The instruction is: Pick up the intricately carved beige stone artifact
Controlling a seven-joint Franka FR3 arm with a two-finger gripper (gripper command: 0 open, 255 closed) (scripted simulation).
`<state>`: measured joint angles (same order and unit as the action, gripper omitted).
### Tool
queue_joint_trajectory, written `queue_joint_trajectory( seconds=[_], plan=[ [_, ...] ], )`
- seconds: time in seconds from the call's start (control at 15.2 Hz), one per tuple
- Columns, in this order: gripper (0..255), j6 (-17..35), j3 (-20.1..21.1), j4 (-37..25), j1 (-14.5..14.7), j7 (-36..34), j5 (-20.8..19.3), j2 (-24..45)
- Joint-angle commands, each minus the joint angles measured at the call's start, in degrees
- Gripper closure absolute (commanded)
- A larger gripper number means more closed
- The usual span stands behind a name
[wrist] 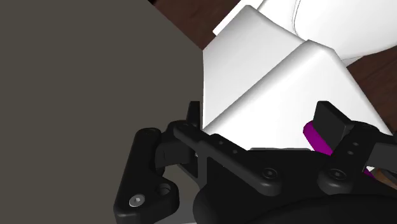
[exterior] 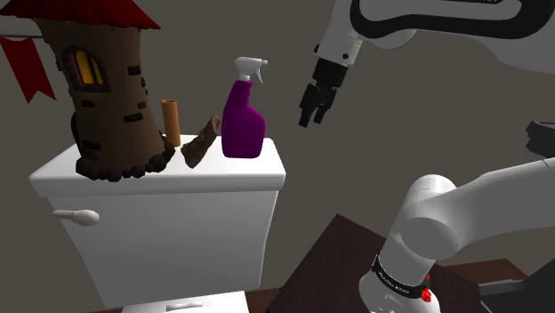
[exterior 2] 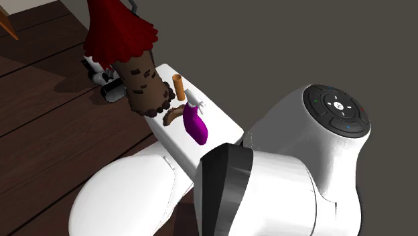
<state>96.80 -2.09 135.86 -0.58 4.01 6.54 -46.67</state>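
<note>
Pincer [exterior: 310, 116] wide, empty, high beside purple spray bottle [exterior: 243, 120].
Risks toppling bottle or orange cylinder [exterior: 171, 123] when reaching brown carved artifact [exterior: 200, 142] between them on toilet tank [exterior: 178, 204].

A bathroom in a home: a white toilet cistern [exterior: 169, 222] with a flush lever [exterior: 76, 215] on its front stands against a plain grey-brown wall [exterior: 338, 169]; a purple spray bottle [exterior: 242, 124] sits on its lid; dark wooden planks cover the floor [exterior 2: 47, 134]
</note>
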Motion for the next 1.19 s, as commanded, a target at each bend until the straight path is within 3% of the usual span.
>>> queue_joint_trajectory(
  seconds=[0.0, 0.66, 1.12],
  plan=[
    [0, 0.0, 0.0, 0.0, 0.0, 0.0, 0.0, 0.0],
    [0, 14.9, 12.6, 1.4, 0.6, -21.4, 12.1, 2.9],
    [0, 26.1, 22.1, -3.4, -1.3, -36.0, 16.4, 9.9]
  ],
)
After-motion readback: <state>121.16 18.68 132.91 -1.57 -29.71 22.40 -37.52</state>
